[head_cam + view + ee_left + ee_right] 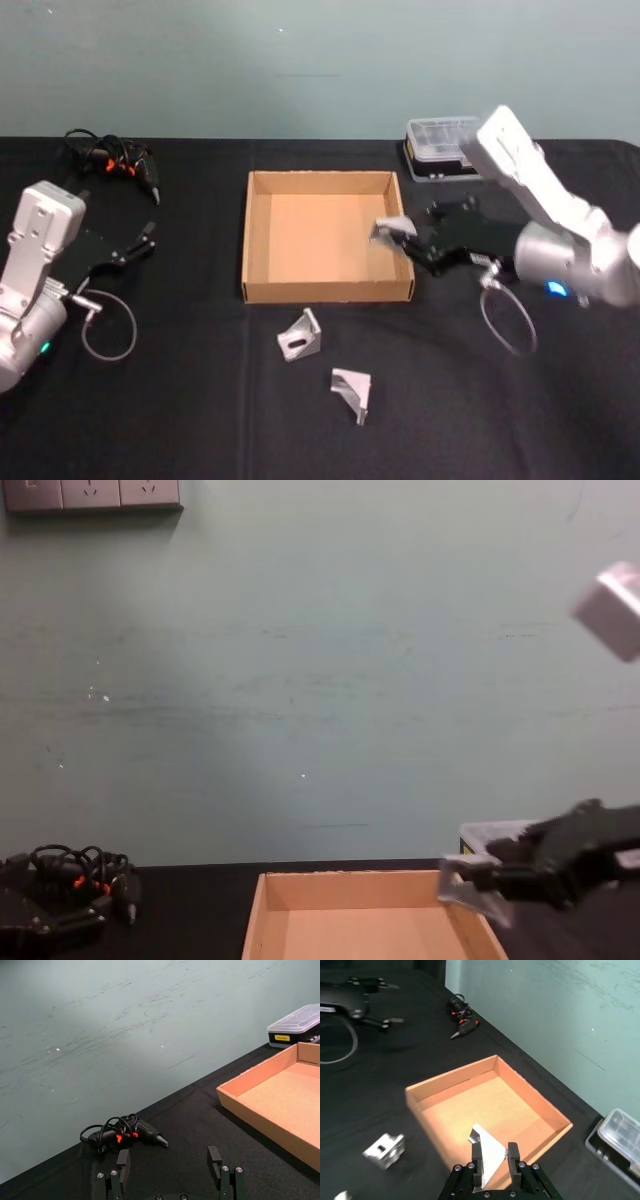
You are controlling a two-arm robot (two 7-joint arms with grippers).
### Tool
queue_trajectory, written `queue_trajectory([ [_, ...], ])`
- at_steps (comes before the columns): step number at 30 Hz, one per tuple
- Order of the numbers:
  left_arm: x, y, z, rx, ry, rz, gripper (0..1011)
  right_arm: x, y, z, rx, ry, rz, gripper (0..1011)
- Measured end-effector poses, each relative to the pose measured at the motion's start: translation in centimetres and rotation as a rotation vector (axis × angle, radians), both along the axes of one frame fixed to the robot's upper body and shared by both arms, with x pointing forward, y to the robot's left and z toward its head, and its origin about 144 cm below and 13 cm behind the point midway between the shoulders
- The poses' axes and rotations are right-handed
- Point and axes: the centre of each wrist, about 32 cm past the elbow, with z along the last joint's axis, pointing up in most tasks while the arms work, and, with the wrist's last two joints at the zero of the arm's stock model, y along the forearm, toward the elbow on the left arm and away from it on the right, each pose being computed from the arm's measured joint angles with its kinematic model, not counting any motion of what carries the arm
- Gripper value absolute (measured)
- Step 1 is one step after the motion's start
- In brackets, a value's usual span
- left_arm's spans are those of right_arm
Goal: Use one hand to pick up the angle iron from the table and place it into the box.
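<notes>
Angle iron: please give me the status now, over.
Right gripper shut on one angle iron, above the right wall of the box. Left gripper open, parked at table left. Two more angle irons on the table before the box. Nothing in the way.

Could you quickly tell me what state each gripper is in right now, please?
Left black gripper: open, empty, parked left of the tan cardboard box.
Right black gripper: shut on a silver metal angle iron, above the box.
</notes>
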Motion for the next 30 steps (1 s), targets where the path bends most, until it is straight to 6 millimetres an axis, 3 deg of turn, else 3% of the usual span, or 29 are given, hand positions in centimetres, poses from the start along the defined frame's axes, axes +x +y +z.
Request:
queue_trajectory([
  [8,0.0,0.0,0.0,0.0,0.0,0.0,1011,4.9,2.7,0.3,-0.012,0.04,-0.024,312],
  [16,0.0,0.0,0.0,0.0,0.0,0.0,1011,8.0,4.9,-0.6,-0.032,0.093,-0.032,312],
  [24,0.0,0.0,0.0,0.0,0.0,0.0,1011,9.7,6.9,-1.9,-0.074,0.119,-0.034,312],
  [30,0.0,0.0,0.0,0.0,0.0,0.0,1011,10.0,7.4,-2.2,-0.084,0.122,-0.034,312],
])
